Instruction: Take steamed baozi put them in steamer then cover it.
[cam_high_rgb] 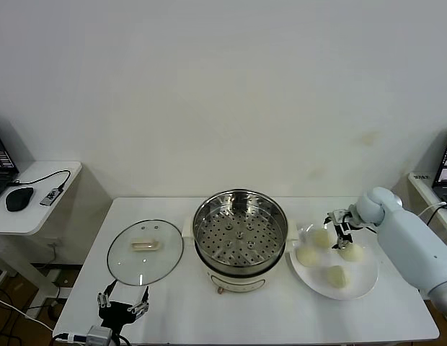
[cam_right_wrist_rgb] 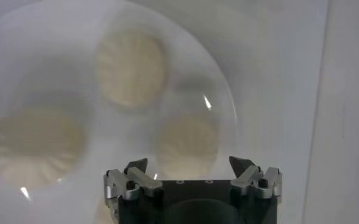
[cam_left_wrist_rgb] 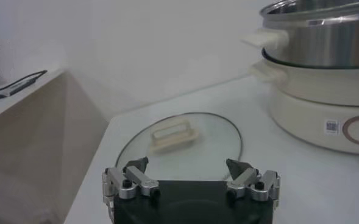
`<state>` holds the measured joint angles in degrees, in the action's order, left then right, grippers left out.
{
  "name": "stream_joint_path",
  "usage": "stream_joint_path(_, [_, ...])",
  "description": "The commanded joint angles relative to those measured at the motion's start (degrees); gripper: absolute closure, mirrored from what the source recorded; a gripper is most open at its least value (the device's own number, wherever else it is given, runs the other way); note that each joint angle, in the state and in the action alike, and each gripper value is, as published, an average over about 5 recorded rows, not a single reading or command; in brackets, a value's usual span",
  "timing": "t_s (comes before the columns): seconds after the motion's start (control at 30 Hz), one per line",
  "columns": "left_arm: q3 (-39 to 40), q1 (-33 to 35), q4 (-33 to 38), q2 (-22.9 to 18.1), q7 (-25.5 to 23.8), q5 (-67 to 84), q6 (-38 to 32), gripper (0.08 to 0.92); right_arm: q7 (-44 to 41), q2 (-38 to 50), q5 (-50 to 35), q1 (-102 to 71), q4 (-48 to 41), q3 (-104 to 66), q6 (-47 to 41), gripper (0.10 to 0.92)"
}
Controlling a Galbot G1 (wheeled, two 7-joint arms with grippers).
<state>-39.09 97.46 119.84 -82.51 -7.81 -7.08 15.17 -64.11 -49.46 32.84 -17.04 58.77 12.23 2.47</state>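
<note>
Several cream-white baozi lie on a white plate (cam_high_rgb: 362, 282) at the table's right, among them one (cam_high_rgb: 321, 238) near the steamer and one (cam_high_rgb: 351, 252) beside it. My right gripper (cam_high_rgb: 340, 229) hovers open over the plate's far side. In the right wrist view a baozi (cam_right_wrist_rgb: 188, 137) lies just ahead of the open right gripper (cam_right_wrist_rgb: 188, 164), untouched. The steel steamer (cam_high_rgb: 240, 229) stands empty at the centre. The glass cover (cam_high_rgb: 145, 251) lies flat to its left. My left gripper (cam_high_rgb: 124, 299) waits open at the cover's near edge; its wrist view shows the cover (cam_left_wrist_rgb: 216, 143) ahead of it (cam_left_wrist_rgb: 187, 165).
A low side table (cam_high_rgb: 36, 209) with a mouse, a cable and a laptop stands beyond the table's left edge. The wall runs close behind the table. The steamer's cream pot base (cam_left_wrist_rgb: 313, 103) rises beside the cover.
</note>
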Motion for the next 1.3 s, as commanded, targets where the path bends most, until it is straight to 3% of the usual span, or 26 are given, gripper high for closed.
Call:
stream_joint_path(0.03, [0.4,-0.1,0.2,-0.7,-0.2,0.0,0.2,0.177,0.3,-0.8,0.1,0.1,-1.1,0.2,-0.2,0.203])
stream_joint_path(0.23, [0.4,-0.2,0.0,-0.8,-0.1,0.1,0.5,0.177,0.1,-0.6,0.5,-0.3,-1.0,0.1,0.0,0.23])
stream_joint_path(0.47, [0.5,-0.8,-0.3,-0.4,-0.2,0.1,0.6,0.177,0.2,-0.9,0.0,0.2,-2.2,0.0,0.2,0.396])
stream_joint_path(0.57, [0.5,-1.2,-0.4,-0.3,-0.3,0.1,0.7,0.177,0.2,-1.2,-0.3,0.4,-2.9,-0.1,0.4,0.427])
stream_joint_path(0.93, [0.5,-1.6,-1.5,-0.4,0.3,-0.2,1.0,0.177,-1.4,0.0,-3.4,1.3,-3.1,-0.1,0.3,0.453])
stream_joint_path(1.3, [1.0,-1.5,-0.6,-0.5,0.6,-0.2,1.1,0.177,-5.0,5.3,-14.0,7.4,3.7,4.3,-2.5,0.457])
